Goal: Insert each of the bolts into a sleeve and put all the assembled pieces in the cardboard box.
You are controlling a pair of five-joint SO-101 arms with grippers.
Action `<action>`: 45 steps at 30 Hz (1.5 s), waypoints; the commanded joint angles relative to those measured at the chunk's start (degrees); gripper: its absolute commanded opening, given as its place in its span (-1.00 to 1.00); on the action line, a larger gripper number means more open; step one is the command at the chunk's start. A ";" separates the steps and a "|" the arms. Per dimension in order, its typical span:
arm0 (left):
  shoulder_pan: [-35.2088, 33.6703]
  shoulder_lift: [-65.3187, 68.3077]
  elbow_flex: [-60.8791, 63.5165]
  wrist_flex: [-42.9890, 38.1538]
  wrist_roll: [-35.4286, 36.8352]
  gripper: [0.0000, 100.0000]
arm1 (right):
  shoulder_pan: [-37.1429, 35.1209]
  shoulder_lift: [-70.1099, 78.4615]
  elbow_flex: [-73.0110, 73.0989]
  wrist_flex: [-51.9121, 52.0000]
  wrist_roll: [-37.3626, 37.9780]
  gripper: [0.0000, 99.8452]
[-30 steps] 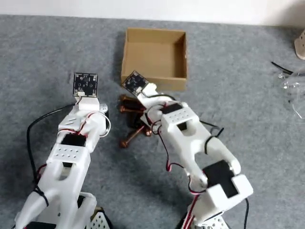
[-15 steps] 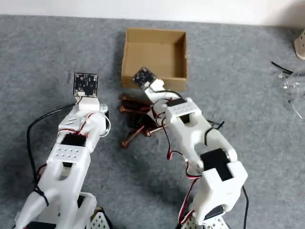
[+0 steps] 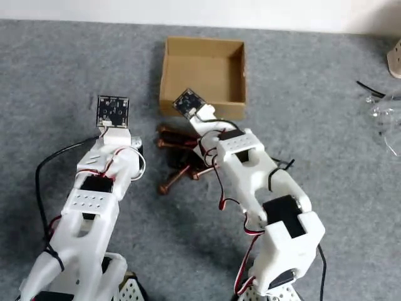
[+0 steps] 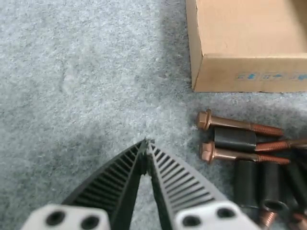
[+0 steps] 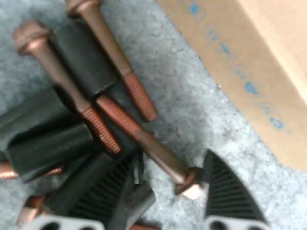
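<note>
Beside the box (image 5: 249, 72), I see my right pincer (image 5: 172, 162) open around a bolt (image 5: 144, 139); my left pincer (image 4: 145, 145) is closed tight and empty.

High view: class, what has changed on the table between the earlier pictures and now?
The right arm swung its wrist a little toward the brown cardboard box, over the pile of copper bolts and black sleeves, then held still. The left arm, the box and the pile stayed put.
</note>
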 commanded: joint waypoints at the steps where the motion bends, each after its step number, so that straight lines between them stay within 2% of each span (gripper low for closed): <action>1: -0.75 -0.04 -0.40 -1.05 -0.26 -0.98 | -1.01 -0.13 -1.89 2.24 0.44 -1.00; 13: -0.75 -0.04 -0.31 -1.05 -0.35 -0.98 | -1.01 -0.66 -1.89 3.30 -0.09 -0.99; 18: -0.75 -0.04 -0.31 -1.14 -0.35 -0.98 | -1.01 -1.80 -2.42 3.82 -3.08 -0.99; 26: -0.75 -0.04 -0.31 -1.67 -0.35 -0.98 | -1.01 -19.38 -1.98 11.65 -7.30 -0.99; 30: -0.75 0.04 1.27 -4.66 -0.35 -0.98 | -1.01 -27.56 -1.89 19.74 -7.47 -0.99; 35: -0.75 0.04 1.27 -4.66 -0.35 -0.98 | -1.27 -31.69 -1.89 30.46 -7.03 -0.99; 39: -0.75 0.04 1.19 -4.66 -0.35 -0.98 | -1.10 -31.78 -0.04 36.35 -0.88 -0.99; 45: -0.75 0.04 1.19 -4.75 -0.35 -0.98 | -1.10 -32.22 8.57 36.70 18.73 -0.99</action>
